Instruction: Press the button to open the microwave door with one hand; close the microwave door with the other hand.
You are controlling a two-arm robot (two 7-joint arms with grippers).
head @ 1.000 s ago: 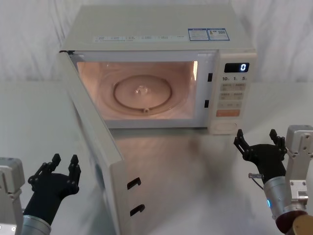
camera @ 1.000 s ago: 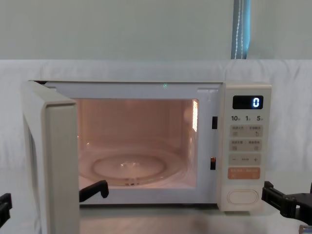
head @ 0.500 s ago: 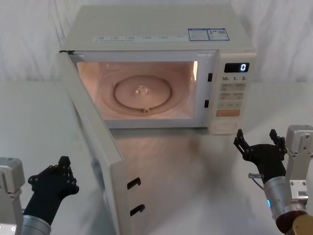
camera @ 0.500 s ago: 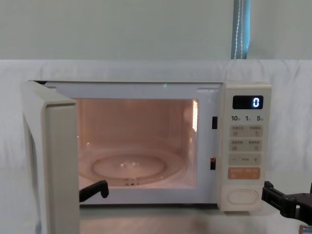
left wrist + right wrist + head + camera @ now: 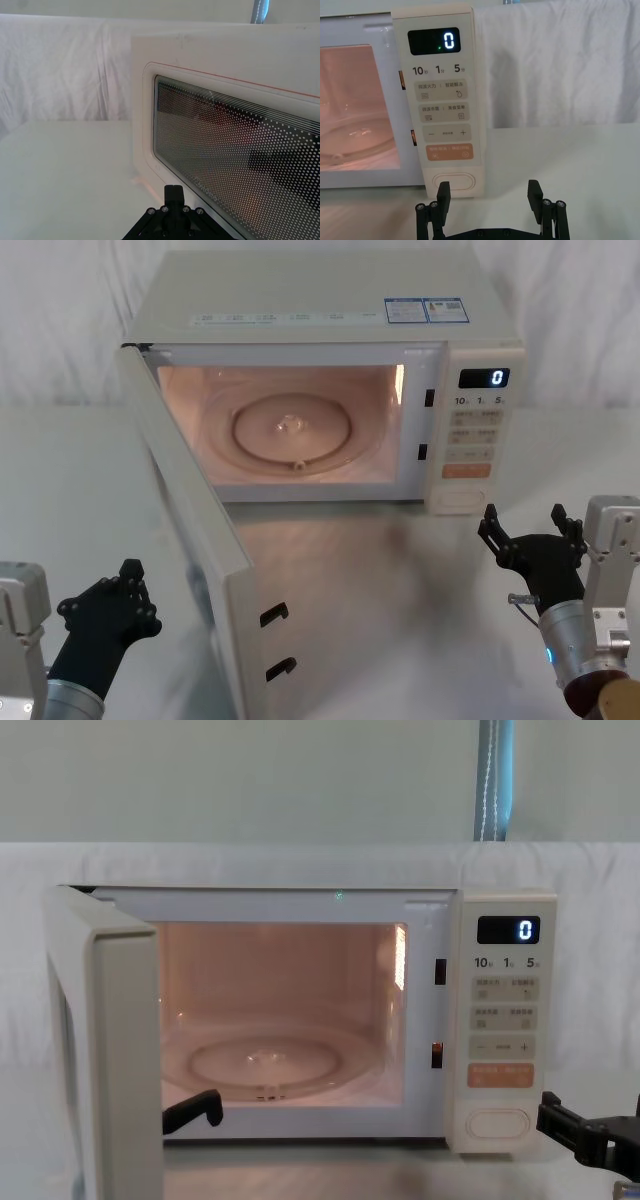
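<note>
Microwave door swung wide, my left gripper fingers pressed together outside its free edge, my right gripper spread before the button, bare table between.

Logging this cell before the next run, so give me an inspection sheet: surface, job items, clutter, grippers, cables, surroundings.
Surface: white table, bare in front of the oven.
Job's things: cream microwave door with dark window swung wide open toward the robot; cavity lit, glass turntable inside. Large blank cream oval button at the control panel's bottom; display reads 0.
Clutter: nothing seen.
Grippers: left gripper shut, low beside the door's outer face; right gripper open, in front of the button, apart from it.
Cables: thin wire on the right wrist.
Surroundings: white cloth backdrop.
</note>
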